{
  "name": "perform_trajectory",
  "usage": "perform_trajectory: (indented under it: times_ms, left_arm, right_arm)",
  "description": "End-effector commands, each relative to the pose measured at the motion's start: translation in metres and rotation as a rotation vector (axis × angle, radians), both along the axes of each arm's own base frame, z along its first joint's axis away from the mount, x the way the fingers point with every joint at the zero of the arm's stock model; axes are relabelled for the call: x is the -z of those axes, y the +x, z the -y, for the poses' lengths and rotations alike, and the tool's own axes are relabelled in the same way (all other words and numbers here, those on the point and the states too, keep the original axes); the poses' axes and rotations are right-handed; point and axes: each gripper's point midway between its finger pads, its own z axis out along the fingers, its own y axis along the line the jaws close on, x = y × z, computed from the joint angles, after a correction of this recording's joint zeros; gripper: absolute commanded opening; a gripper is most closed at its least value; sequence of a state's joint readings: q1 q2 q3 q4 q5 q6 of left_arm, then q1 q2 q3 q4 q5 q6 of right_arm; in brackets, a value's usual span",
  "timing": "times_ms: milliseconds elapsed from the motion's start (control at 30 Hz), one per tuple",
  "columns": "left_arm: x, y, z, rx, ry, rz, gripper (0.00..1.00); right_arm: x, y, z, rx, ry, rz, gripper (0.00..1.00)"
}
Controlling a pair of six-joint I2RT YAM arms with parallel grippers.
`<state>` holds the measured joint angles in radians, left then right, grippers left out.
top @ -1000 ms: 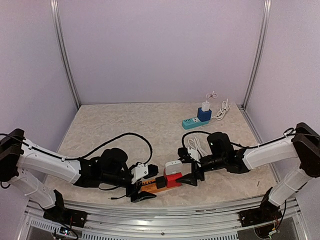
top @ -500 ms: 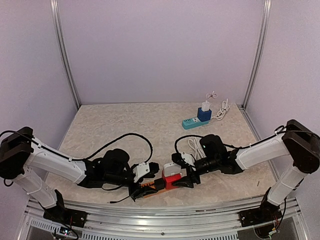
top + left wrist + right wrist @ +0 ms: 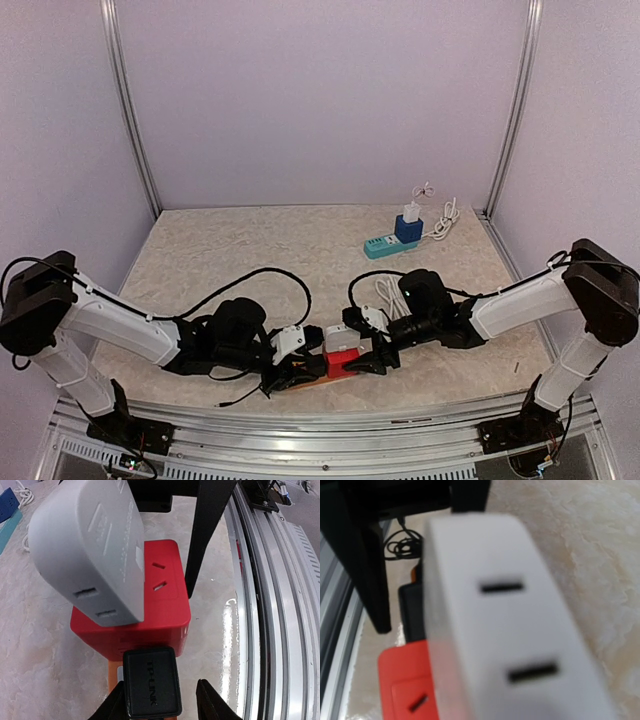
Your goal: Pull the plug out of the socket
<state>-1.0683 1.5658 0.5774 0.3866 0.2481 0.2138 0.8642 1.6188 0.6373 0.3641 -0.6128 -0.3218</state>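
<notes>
- Near edge: red socket block (image 3: 340,362) on table (image 3: 230,250), just beside front rail (image 3: 270,630).
- White plug (image 3: 344,337) sits on block's top face.
- Black plug (image 3: 150,682) in block's side face, toward left arm, over orange strip (image 3: 112,671).
- Left gripper (image 3: 288,378): fingers (image 3: 209,701) astride black plug, gap on one side. Closing, nothing clamped.
- Right gripper (image 3: 366,360): astride white plug from opposite side. Cannot tell whether it grips.
- Mid table: black cable (image 3: 240,275), white cable coil (image 3: 390,290).
- Far right: teal power strip (image 3: 385,246) carrying blue charger (image 3: 407,229).
</notes>
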Motion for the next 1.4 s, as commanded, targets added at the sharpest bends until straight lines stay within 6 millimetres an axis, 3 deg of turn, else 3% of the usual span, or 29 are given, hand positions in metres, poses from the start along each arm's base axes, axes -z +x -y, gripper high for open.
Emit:
perform_trajectory:
  times_ms: [0,400,900,1100,1200,1367]
  left_arm:
    - [-0.003,0.003,0.01,0.007,-0.002,0.012,0.42]
    - [-0.017,0.0,0.019,0.016,-0.034,0.084,0.23]
    - [-0.037,0.008,0.022,-0.012,-0.135,0.002,0.16]
    - [-0.028,-0.008,0.025,0.063,-0.074,0.123,0.15]
    - [-0.023,-0.004,0.024,0.042,-0.057,0.113,0.13]
    - [-0.039,0.007,0.018,0.003,-0.132,0.009,0.14]
  right_arm:
    - [0.009,-0.003,-0.001,0.0,-0.025,-0.007,0.66]
    - [0.015,0.0,0.0,0.017,-0.045,-0.003,0.46]
    - [0.021,0.004,0.003,0.043,-0.074,0.001,0.29]
    - [0.024,0.007,0.003,0.056,-0.087,0.004,0.25]
    - [0.025,0.007,0.004,0.06,-0.091,0.002,0.23]
    - [0.026,0.008,0.004,0.063,-0.095,0.005,0.21]
